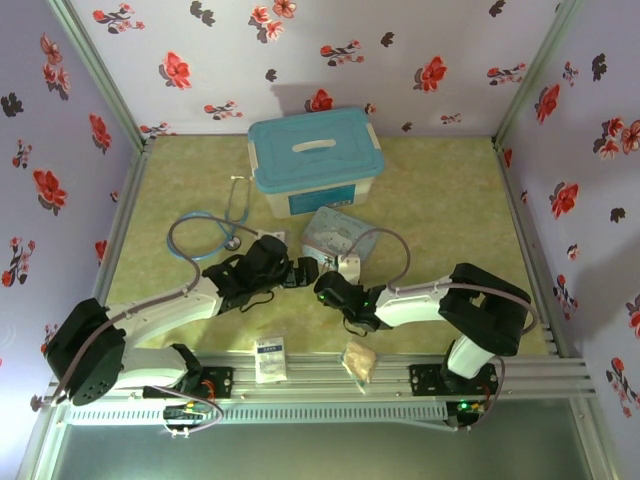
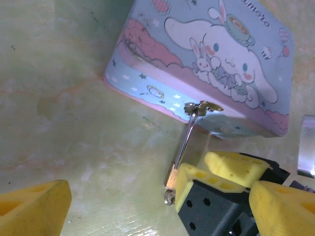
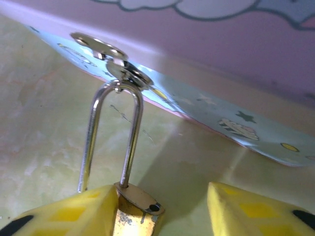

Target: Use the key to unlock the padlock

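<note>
**Padlock on the hasp, neither gripper clamped**

The padlock (image 3: pixel 135 214) lies on the table (image 2: pixel 74 123) in front of the cartoon tin (image 2: pixel 211 49). Its shackle (image 3: pixel 133 128) is threaded through the tin's hasp (image 3: pixel 106 49), and I judge it already unlocked. The right gripper (image 3: pixel 162 196) straddles the brass body: 1 yellow pad touches it and the other stands apart, so the fingers are spread, not clenched. The left gripper (image 2: pixel 160 201) sits just beside it, its 2 fingers wide apart with nothing between them. I cannot pick out the key with confidence. A small silvery loop (image 2: pixel 169 197) at the padlock's lower end may belong to it.

Several things could go wrong from here:
- With only 1 pad in contact, closing the right fingers may shove the padlock sideways, twisting it on the hasp.
- The tin looks light, so any pull on the shackle could drag or tip it.
- The 2 grippers are crowded together, and a careless reach by the left could knock the right.
- If that loop is the key, bumping it could dislodge it.
</note>
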Robot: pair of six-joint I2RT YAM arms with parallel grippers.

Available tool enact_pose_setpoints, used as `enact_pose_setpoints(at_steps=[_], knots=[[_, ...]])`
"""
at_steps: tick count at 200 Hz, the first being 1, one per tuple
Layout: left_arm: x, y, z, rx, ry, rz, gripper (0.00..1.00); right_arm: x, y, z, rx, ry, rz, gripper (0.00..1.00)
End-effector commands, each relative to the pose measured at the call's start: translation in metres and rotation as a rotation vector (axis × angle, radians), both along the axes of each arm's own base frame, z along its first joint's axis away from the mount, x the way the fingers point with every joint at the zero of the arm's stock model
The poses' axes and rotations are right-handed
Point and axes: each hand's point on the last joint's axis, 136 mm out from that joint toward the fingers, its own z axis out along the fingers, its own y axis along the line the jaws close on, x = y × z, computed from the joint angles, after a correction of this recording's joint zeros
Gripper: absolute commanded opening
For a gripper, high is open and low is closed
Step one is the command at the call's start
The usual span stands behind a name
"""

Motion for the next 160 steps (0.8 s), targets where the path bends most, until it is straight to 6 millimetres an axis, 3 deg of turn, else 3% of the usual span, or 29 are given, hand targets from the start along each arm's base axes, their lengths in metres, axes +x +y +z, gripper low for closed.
enact_pose_setpoints(at_steps=[1,47,80,118,160], knots=[[0.001,-0.001,-0.001,-0.027,0.004,0.011,0.93,-0.002,-0.015,-0.012,-0.064,0.010,-0.035,0.43],[0.003,-0.001,0.003,-0.025,-0.016,0.002,0.93,-0.008,-0.023,-0.014,-0.047,0.037,-0.040,0.40],[0.003,-0.001,0.004,-0.021,-0.017,0.000,0.93,-0.016,-0.048,-0.022,-0.061,0.054,-0.073,0.38],[0.004,-0.002,0.005,-0.023,-0.021,-0.002,0.92,-0.026,-0.080,-0.015,-0.086,0.035,-0.107,0.38],[0.011,-0.010,0.008,-0.011,-0.030,-0.017,0.92,-0.021,-0.089,-0.007,-0.012,0.022,-0.098,0.40]])
